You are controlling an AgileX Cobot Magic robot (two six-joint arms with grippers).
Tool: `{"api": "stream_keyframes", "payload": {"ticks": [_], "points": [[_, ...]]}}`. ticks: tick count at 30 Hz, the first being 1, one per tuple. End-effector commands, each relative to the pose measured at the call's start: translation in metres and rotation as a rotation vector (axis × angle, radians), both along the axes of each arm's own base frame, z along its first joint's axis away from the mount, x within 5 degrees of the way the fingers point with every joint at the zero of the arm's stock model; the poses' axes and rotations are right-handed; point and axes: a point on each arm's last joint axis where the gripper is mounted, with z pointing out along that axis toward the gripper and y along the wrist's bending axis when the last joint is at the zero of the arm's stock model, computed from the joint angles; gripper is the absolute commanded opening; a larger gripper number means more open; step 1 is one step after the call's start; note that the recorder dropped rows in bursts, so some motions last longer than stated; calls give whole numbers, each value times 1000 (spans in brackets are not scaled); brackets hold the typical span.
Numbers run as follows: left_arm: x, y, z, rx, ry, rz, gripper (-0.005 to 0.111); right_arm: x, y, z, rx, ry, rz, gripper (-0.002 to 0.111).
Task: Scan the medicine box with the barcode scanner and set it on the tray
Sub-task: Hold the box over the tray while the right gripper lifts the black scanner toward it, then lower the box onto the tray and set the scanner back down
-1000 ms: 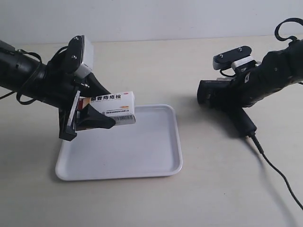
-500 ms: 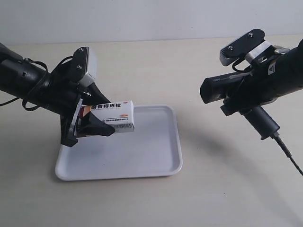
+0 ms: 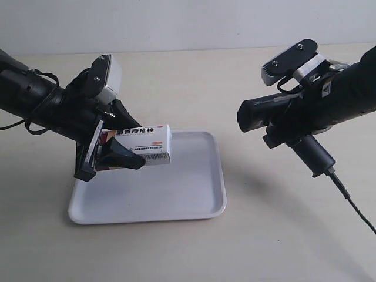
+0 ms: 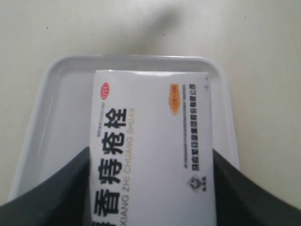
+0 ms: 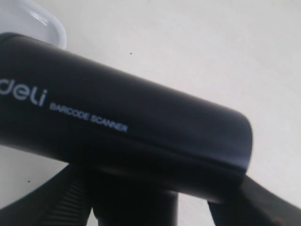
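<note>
Left pincer (image 3: 108, 154) grips the box (image 3: 143, 144) above the tray (image 3: 194, 194), and right pincer (image 3: 294, 126), clamped on the scanner (image 3: 276, 111), has swung its head nearer the box since a moment ago, so scanning appears imminent.

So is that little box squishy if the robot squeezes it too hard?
Probably a bit. The box looks like thin card, so a hard pinch could dent it. It seems light: the left gripper holds it by one end above the tray.
</note>
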Motion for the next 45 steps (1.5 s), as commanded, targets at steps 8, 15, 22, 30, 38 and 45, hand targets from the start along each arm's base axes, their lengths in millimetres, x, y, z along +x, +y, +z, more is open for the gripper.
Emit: {"api": "stream_keyframes", "payload": {"ticks": [8, 15, 22, 30, 38, 45], "points": [[5, 2, 2, 14, -28, 45, 2, 7, -12, 4, -9, -45, -33, 0], [5, 1, 3, 5, -25, 55, 2, 11, -9, -10, -10, -12, -42, 0], [5, 1, 3, 5, -25, 55, 2, 14, -8, -29, -26, 25, -40, 0], [6, 2, 1, 7, -26, 75, 2, 9, -10, -2, 7, -32, -52, 0], [18, -6, -25, -101, 122, 263, 2, 17, -6, -34, 52, 45, -162, 0], [27, -1, -64, 23, 139, 307, 41, 21, -3, -66, 71, 114, -241, 0]]}}
